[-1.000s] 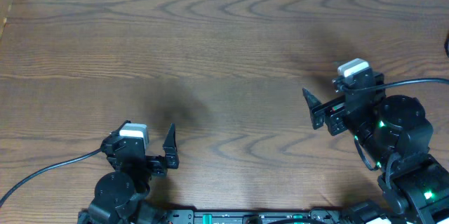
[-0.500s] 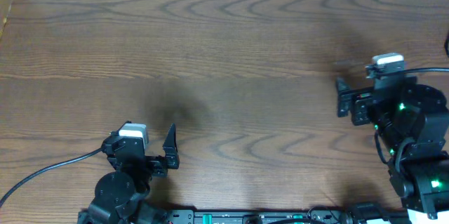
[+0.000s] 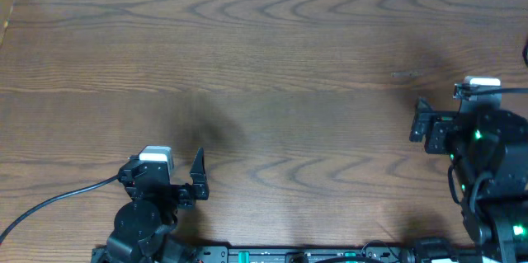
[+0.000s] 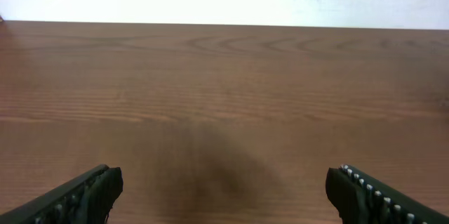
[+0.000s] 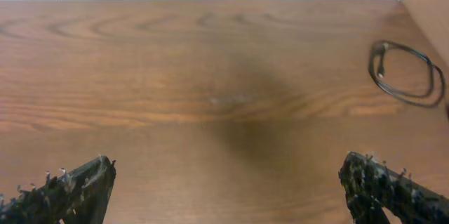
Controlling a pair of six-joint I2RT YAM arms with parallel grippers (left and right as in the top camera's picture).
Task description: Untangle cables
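Observation:
A thin black cable (image 5: 377,62) lies in a small loop on the wooden table, far right in the right wrist view, near a side wall. In the overhead view only a dark bit of the cable (image 3: 525,49) shows at the right edge. No white cable is in view. My right gripper (image 5: 228,169) is open and empty, well short of the loop and to its left. It sits at the table's right side (image 3: 474,105) in the overhead view. My left gripper (image 4: 224,182) is open and empty over bare wood, at the front left (image 3: 169,168).
The brown wooden table (image 3: 264,65) runs to a pale wall at the back. A side board (image 5: 431,3) stands at the right, beside the cable loop. A thick black arm wire (image 3: 49,205) trails off to the front left.
My right arm has swung to the right and turned to face the far side. The left arm has stayed put. Both grippers have stayed open.

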